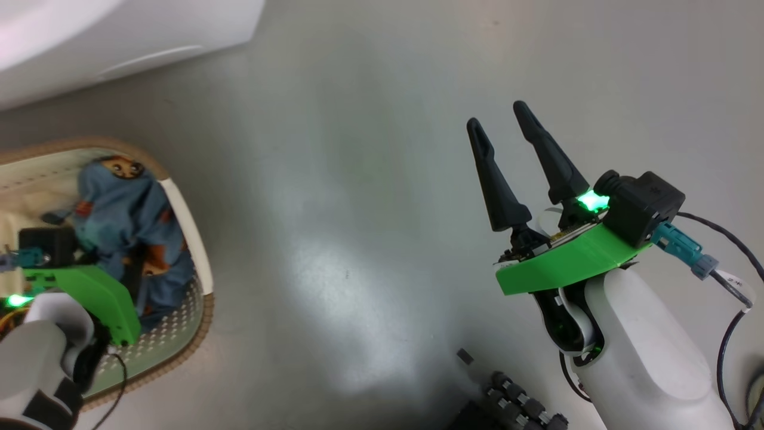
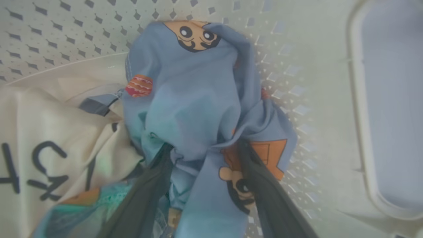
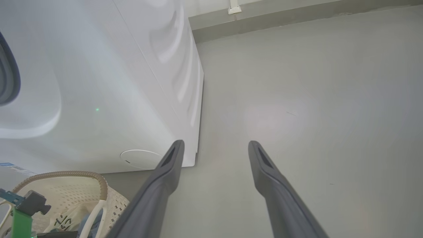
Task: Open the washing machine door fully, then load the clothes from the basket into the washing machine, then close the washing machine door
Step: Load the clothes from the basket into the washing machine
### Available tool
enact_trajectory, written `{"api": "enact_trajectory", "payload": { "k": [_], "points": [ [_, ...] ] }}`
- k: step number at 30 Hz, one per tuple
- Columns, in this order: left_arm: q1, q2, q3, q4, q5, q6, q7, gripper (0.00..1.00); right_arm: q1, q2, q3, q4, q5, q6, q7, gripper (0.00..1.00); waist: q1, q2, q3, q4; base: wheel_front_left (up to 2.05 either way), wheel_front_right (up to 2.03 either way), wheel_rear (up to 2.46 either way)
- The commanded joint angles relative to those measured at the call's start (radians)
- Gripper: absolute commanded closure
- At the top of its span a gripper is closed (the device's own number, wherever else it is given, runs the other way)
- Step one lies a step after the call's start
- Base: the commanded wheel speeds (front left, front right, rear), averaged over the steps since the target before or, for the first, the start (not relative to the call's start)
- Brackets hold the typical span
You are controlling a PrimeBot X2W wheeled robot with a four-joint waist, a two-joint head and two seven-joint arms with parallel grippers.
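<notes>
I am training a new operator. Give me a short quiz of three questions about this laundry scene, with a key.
1. True or false: the right hand holds a garment.
2. Which hand reaches into the basket? A. left hand B. right hand C. both
3. Fill in: the lettering on the cream piece beside the blue garment is ____ in colour.
Key: 1 false, its fingers are apart and empty; 2 A; 3 black.
</notes>
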Motion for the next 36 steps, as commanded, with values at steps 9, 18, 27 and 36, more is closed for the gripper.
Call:
{"api": "enact_trajectory", "payload": {
  "k": [9, 18, 27, 36],
  "points": [
    [-0.069, 0.064, -0.04, 0.045, -0.029, -0.002, 0.054, 0.0, 0.01, 0.003, 0.021, -0.045, 0.022, 0.005, -0.009, 0.0, -0.0001, 0.0, 0.072, -0.055, 0.0, 0.0, 0.0],
    [-0.14, 0.051, -0.07, 0.124, -0.043, -0.002, 0.087, 0.0, 0.003, 0.003, 0.025, -0.043, 0.023, 0.005, -0.009, 0.0, -0.0001, 0.0, 0.084, -0.056, 0.0, 0.0, 0.0],
    [-0.14, 0.028, -0.087, 0.154, -0.067, -0.002, 0.078, 1.0, -0.003, 0.003, 0.022, -0.035, 0.018, 0.005, -0.009, 0.0, -0.0001, 0.0, 0.052, -0.043, 0.0, 0.0, 0.0],
    [-0.062, 0.014, -0.102, 0.101, -0.119, -0.002, 0.004, 1.0, 0.005, 0.003, 0.013, -0.016, 0.017, 0.005, -0.009, 0.0, -0.0001, 0.0, -0.056, -0.023, 0.0, 0.0, 0.0]
  ]
}}
